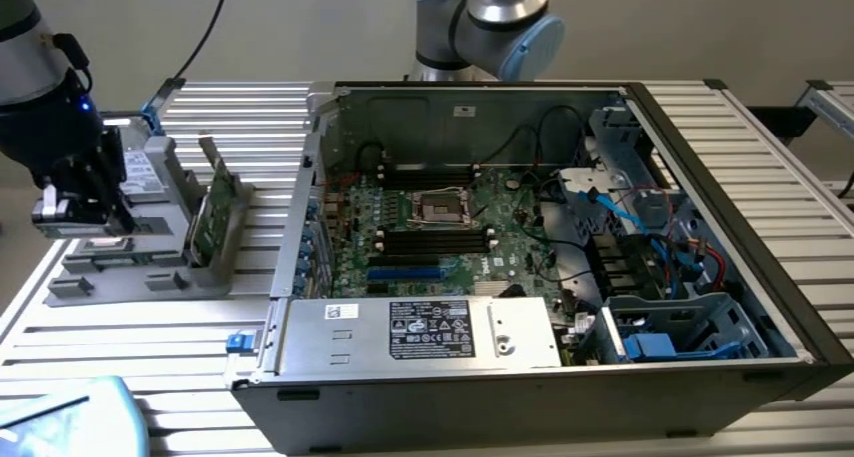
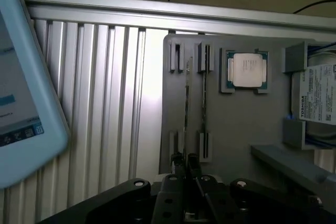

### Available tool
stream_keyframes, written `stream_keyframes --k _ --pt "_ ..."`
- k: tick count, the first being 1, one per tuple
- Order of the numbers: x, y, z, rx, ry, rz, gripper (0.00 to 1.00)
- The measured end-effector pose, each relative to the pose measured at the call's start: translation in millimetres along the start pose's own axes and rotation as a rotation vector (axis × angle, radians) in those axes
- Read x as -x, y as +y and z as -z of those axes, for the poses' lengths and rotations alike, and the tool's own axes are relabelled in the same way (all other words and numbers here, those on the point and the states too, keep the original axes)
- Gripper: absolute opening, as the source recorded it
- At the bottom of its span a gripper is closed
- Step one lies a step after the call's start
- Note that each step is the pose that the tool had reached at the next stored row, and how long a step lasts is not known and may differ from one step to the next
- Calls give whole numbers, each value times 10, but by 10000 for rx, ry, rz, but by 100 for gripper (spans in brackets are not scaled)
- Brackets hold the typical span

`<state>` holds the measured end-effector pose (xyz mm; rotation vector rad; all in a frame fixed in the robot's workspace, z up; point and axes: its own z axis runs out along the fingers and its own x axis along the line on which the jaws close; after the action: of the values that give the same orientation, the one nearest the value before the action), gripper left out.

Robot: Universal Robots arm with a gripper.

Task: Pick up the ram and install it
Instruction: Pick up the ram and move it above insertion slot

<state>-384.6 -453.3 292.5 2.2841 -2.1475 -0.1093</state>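
Observation:
One green ram stick stands on edge in the slots of a grey holder (image 1: 120, 277) at the exterior view's left, and another is held in my gripper. In the wrist view they show edge-on as thin lines (image 2: 186, 98). My gripper (image 1: 87, 227) hangs over the holder, to the exterior view's left of the standing stick. The wrist view has the gripper (image 2: 185, 160) lined up over the end of one stick, its fingertips (image 2: 177, 159) a narrow gap apart and holding it. The open computer case (image 1: 707, 167) shows the motherboard with its dark memory slots (image 1: 427, 239).
The holder also carries a square silver-topped processor (image 2: 247, 70) and a grey drive with a white label (image 2: 317, 95). A light blue tablet-like device (image 2: 26, 93) lies near the front corner of the slatted table. A second arm's base (image 1: 481, 17) stands behind the case.

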Motion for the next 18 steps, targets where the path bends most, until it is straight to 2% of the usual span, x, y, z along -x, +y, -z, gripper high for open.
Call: stream_keyframes --k 5,10,14,18 --pt "-2 -160 184 -4 -33 2 14" --pt "-12 -348 360 -9 -98 5 14" --pt "-31 -508 484 -12 -195 10 14" --pt "-55 -672 598 -22 -318 18 14"
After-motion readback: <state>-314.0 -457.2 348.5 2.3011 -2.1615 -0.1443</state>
